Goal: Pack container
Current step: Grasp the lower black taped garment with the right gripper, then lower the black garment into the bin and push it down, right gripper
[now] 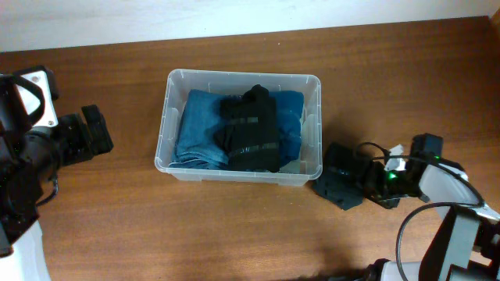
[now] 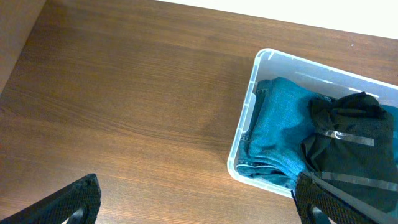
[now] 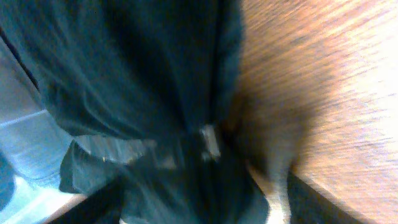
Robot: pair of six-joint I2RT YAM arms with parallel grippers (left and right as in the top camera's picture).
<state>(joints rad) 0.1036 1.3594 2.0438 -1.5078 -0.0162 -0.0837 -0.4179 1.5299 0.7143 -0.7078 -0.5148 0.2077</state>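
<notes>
Two garments, a folded blue cloth point(image 1: 199, 129) and a black grey-striped piece point(image 1: 250, 129), lie in the clear container point(image 1: 234, 74) at mid-table point(image 1: 234, 234). Left gripper point(image 1: 94, 133): jaws wide, empty, well left of it. Right gripper point(image 1: 344, 183): beside its right wall, fingers seemingly spread around blurred dark fabric point(image 3: 155, 74).

In the middle of the brown wooden table point(image 2: 137, 93) sits the clear rectangular plastic container point(image 2: 244, 118), holding folded blue cloth point(image 2: 280, 130) with a black, grey-striped garment point(image 2: 348, 137) on top. The left claw point(image 2: 196, 202) is nearest, its black fingers point(image 2: 78, 200) spread wide.
</notes>
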